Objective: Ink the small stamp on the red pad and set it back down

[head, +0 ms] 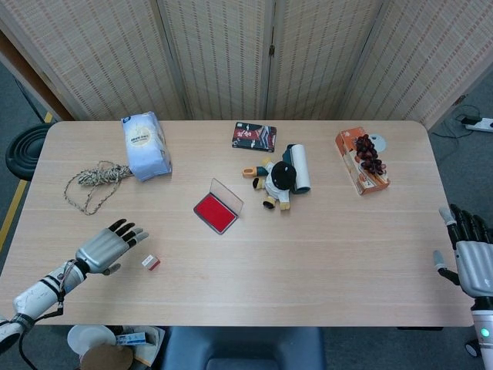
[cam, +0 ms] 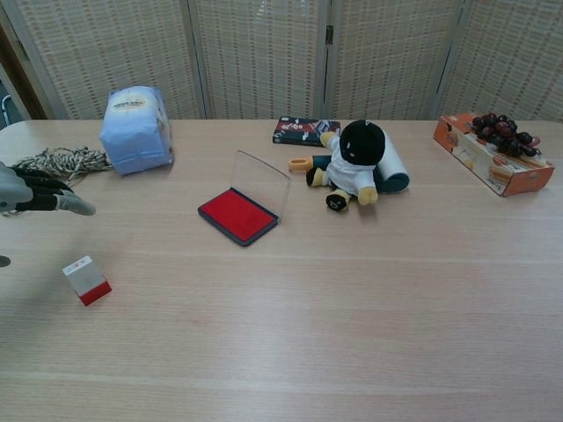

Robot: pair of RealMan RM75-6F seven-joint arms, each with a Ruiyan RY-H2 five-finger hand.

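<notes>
The small stamp (head: 151, 262) (cam: 86, 280), a white block with a red base, lies on the table near the front left. The red ink pad (head: 216, 211) (cam: 237, 214) sits open in the middle, its clear lid tilted up. My left hand (head: 108, 247) (cam: 35, 194) hovers just left of the stamp, fingers spread, holding nothing. My right hand (head: 471, 250) stays at the table's right edge, fingers apart and empty; the chest view does not show it.
A blue-white bag (head: 145, 145) and a rope coil (head: 94, 182) lie at the back left. A dark booklet (head: 253, 136), a plush toy (head: 279, 180) with a white roll (head: 300, 167), and an orange box with grapes (head: 362, 160) stand behind and right of the pad.
</notes>
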